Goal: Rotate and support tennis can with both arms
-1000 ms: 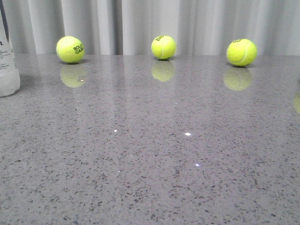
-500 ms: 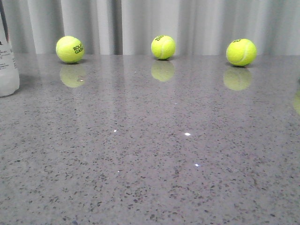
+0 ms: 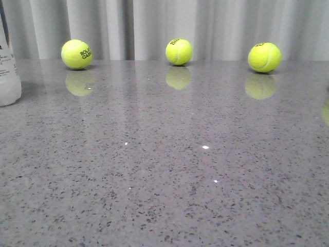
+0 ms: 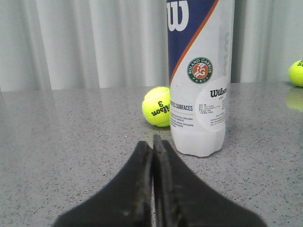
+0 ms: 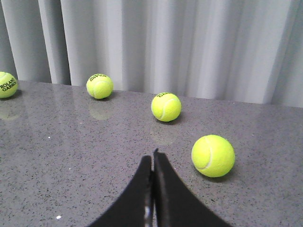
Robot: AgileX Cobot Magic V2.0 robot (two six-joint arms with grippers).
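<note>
Can: tennis can (image 4: pixel 201 80) upright, at one o'clock from left gripper (image 4: pixel 153 142) | nearer arm: left | fingers: left together, right gripper (image 5: pixel 152 158) together, both empty.

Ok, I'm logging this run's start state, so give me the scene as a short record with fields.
tennis can: upright on the table, at the front view's left edge
left hand: shut, empty, short of the can
right hand: shut, empty
tennis balls: three in a back row by the curtain, from the left one; one beside the can; one near the right hand
contact with can: none
</note>
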